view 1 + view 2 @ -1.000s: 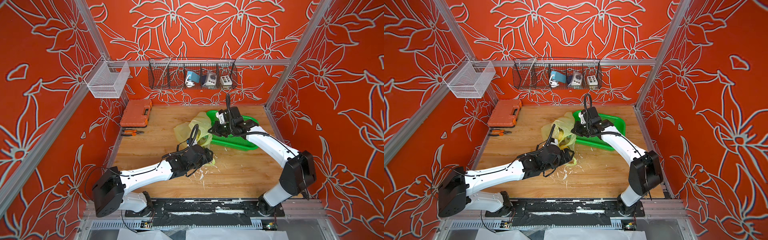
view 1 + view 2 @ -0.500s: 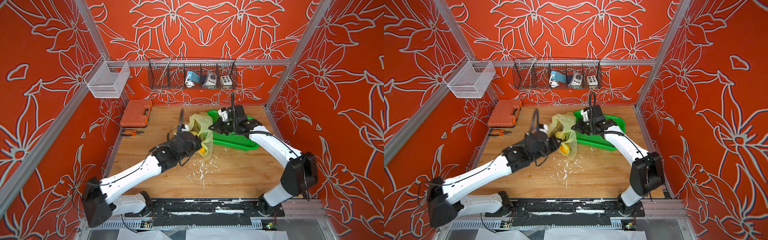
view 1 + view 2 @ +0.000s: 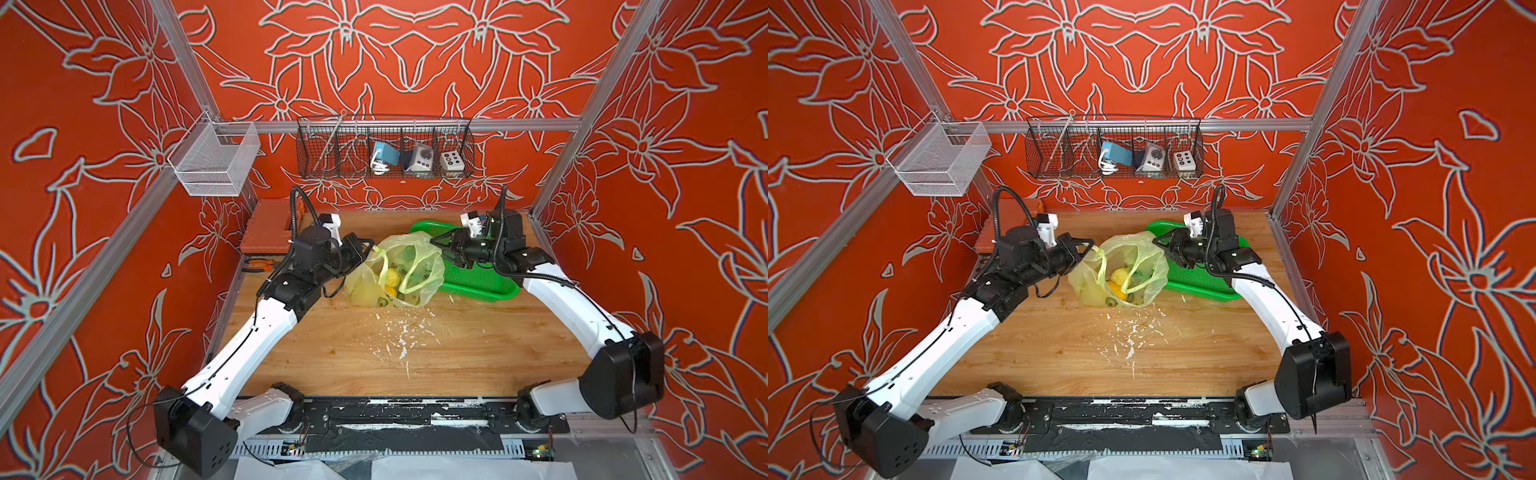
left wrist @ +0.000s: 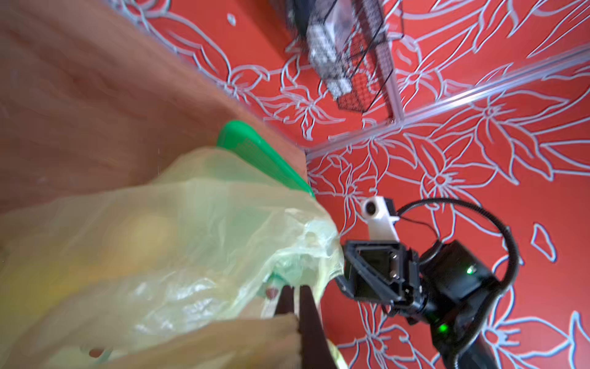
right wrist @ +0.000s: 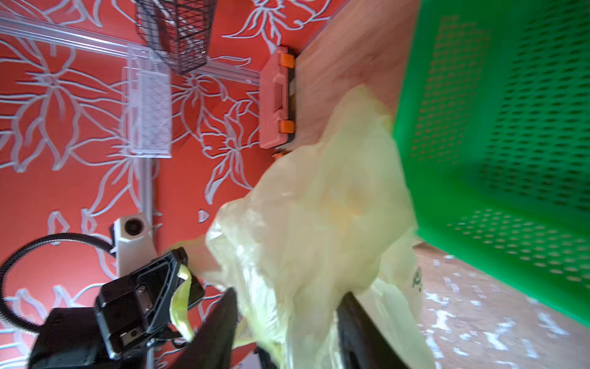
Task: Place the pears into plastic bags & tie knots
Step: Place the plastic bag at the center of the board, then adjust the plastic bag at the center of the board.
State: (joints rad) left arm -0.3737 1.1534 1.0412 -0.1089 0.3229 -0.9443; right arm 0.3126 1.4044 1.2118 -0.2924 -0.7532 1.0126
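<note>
Locate the plastic bag point(image 3: 419, 266) on the wooden surface point(image 3: 415, 357), toward its far edge, between the two arms and against the green basket point(image 3: 478, 282). Confirm both pears through the open mouth in both top views: the yellow pear point(image 3: 392, 275) lies just behind the orange-yellow pear point(image 3: 390, 289), and the two touch. Check the left gripper point(image 3: 370, 248): its jaws are together, clamped on one loop handle point(image 5: 178, 294) of the bag, which the right wrist view shows as a yellow-green strip pinched between them. Check the right gripper point(image 3: 442, 251): its jaws stand apart, with bag film hanging between them at the opposite rim. The handles are not yet knotted. White flecks point(image 3: 399, 332) lie on the surface in front of the bag
</note>
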